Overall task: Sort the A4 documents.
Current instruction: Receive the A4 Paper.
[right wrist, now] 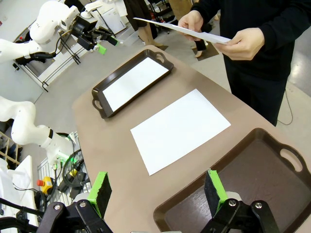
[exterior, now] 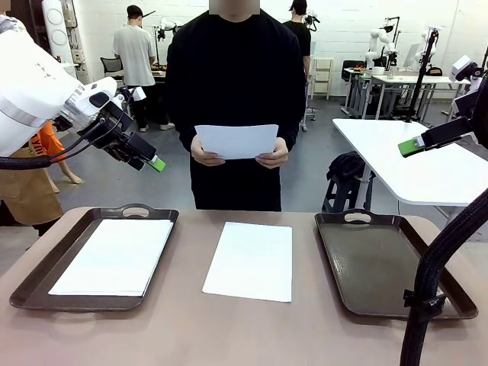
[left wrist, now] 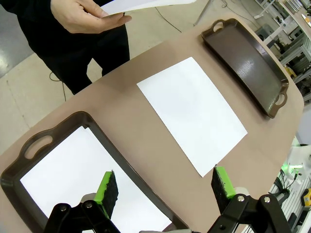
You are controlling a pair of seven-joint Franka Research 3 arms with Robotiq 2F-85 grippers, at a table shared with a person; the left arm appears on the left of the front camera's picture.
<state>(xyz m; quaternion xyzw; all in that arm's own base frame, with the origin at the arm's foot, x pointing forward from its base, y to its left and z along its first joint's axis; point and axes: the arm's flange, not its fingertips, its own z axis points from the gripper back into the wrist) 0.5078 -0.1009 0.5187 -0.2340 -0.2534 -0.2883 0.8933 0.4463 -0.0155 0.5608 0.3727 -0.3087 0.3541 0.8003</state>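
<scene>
A4 documents [exterior: 248, 261] are plain white, trays [exterior: 381, 267] dark brown, table [exterior: 229, 328] tan.

A4 document [exterior: 114, 255] lies in the left tray [exterior: 76, 303] on the table [exterior: 175, 320]; a second document [exterior: 250, 259] lies flat on the table between that tray and the right tray [exterior: 381, 267]. Behind the far edge, opposite the middle sheet, a person [exterior: 235, 84] holds a third document [exterior: 236, 141] between right hand [exterior: 204, 155] and left hand [exterior: 273, 158].
</scene>
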